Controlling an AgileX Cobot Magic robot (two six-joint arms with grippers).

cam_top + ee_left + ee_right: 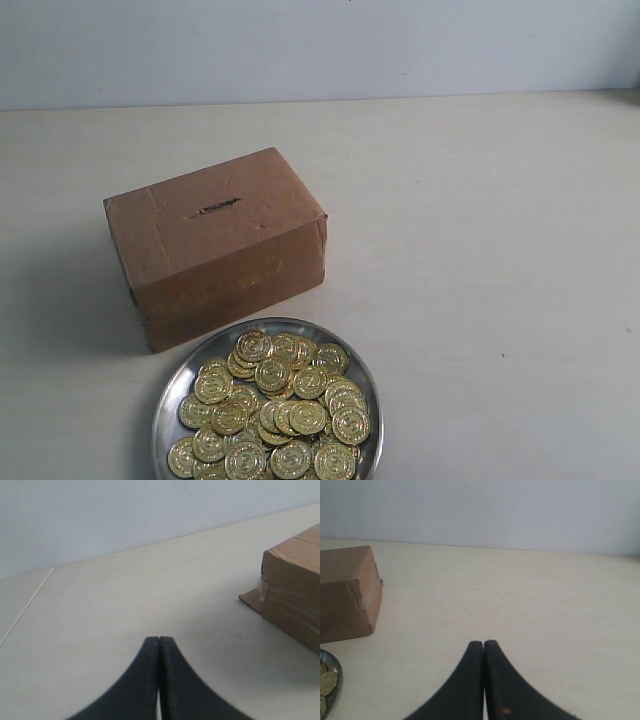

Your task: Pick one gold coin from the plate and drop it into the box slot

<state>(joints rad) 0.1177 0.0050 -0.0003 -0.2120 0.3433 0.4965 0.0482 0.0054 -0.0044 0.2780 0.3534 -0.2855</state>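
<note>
A round silver plate [176, 385] piled with several gold coins [272, 375] sits at the front of the table in the exterior view. Just behind it stands the brown cardboard box [240, 275], its top face carrying the narrow dark slot [215, 208]. Neither arm shows in the exterior view. My left gripper [159, 639] is shut with nothing in it, over bare table, and the box [295, 595] lies off to one side of it. Shut and empty as well, my right gripper [483, 642] has the box [347, 592] and the plate's rim [336, 687] at the edge of its view.
The pale tabletop [480, 250] stretches wide to the right of the box and plate. A plain light wall [320, 45] closes the far side. A thin seam line [27, 605] crosses the table in the left wrist view.
</note>
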